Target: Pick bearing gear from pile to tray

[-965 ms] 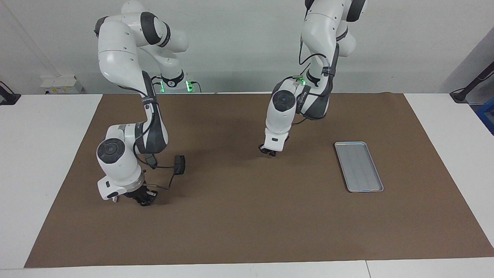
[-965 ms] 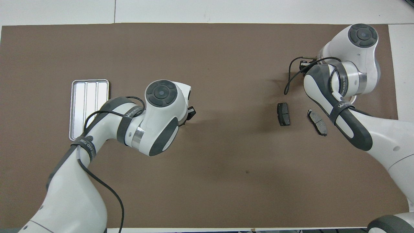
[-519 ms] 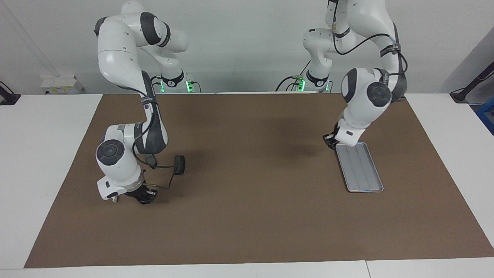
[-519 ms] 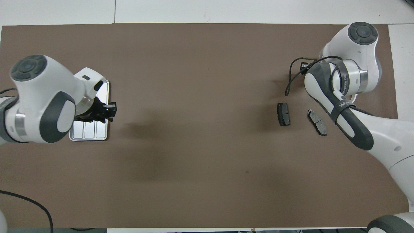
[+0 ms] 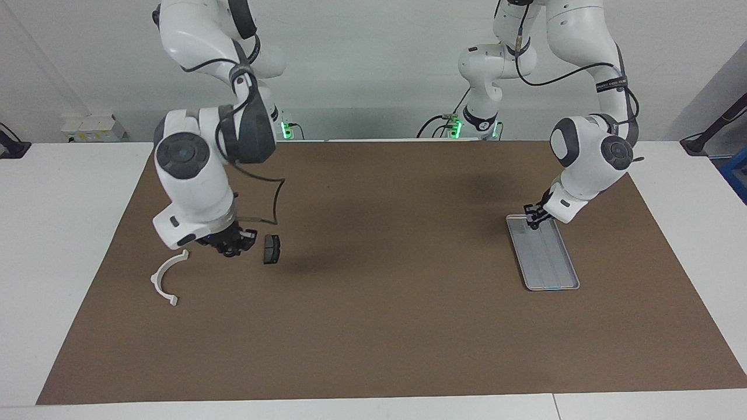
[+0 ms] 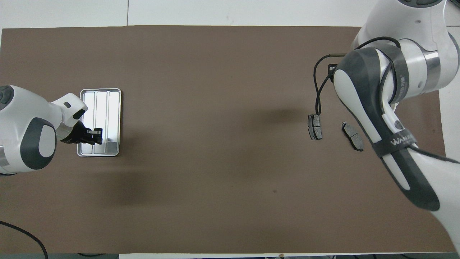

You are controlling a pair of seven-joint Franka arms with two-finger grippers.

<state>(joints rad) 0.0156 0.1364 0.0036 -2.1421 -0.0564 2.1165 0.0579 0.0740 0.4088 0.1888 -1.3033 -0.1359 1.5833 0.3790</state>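
Step, judged: delivery at the tray.
- Shallow silver-grey ridged metal tray (image 6: 100,90): overhead nine o'clock, long axis twelve-to-six.
- Left tool (image 5: 532,214): fingertips slightly apart, low over the tray's six-o'clock end. No bearing gear can be made out there.
- Right tool (image 5: 232,244): over the pile at three o'clock, beside a dark grey plate (image 5: 271,249). Its opening cannot be told.

Next move: check the part lies inside the rim, then lift clear.

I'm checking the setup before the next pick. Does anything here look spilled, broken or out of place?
Nothing stands out. The tray lies flat on the mat under the left gripper. The white half-ring bracket and two dark plates lie loose and apart by the right gripper, as a pile would.
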